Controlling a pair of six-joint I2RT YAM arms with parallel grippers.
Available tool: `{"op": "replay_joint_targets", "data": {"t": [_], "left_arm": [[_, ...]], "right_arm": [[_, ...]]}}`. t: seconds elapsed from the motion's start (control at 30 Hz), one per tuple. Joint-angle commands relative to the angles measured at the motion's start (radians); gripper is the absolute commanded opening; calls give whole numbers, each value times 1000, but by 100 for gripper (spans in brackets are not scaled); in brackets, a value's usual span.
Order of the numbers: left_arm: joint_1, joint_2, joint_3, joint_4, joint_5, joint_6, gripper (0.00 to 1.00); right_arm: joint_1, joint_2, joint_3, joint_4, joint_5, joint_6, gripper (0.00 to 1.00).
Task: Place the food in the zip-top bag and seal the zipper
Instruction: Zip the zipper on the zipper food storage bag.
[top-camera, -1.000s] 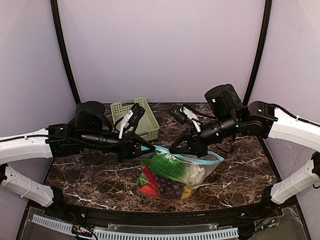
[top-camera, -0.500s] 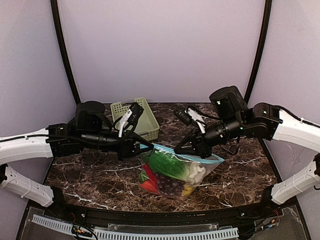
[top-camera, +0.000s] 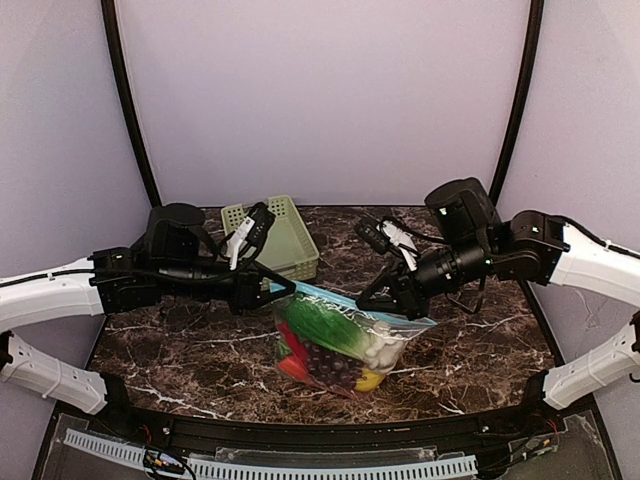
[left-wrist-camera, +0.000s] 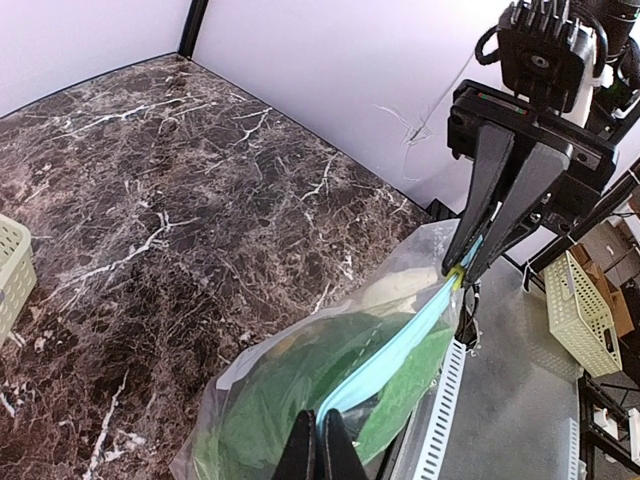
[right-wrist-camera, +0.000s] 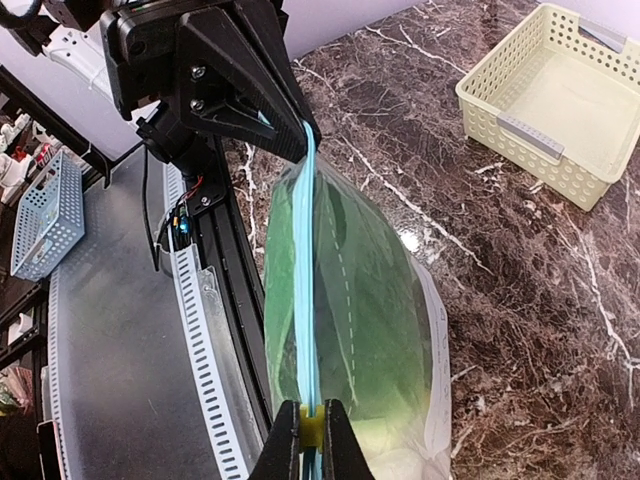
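Zip-top bag (top-camera: 322, 352) is shifted slightly leftward, zipper (left-wrist-camera: 388, 352) end is clamped by left gripper (left-wrist-camera: 318, 428), yellow slider (right-wrist-camera: 312, 431) is pinched by right gripper (right-wrist-camera: 311, 412)

The left gripper (top-camera: 284, 291) pinches the zipper's (top-camera: 326, 295) end, the right gripper (top-camera: 364, 302) pinches it partway along; food (top-camera: 322, 328) fills the zip-top bag (top-camera: 345, 360).
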Motion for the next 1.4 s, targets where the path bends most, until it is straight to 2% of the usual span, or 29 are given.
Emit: {"op": "replay_joint_targets", "data": {"t": [0.0, 1.37], "left_arm": [[55, -48, -25, -40, -78, -34, 1], [188, -140, -113, -74, -80, -81, 1]], "right_arm": [[-10, -50, -16, -71, 4, 12, 0], [-49, -119, -85, -97, 126, 23, 0]]}}
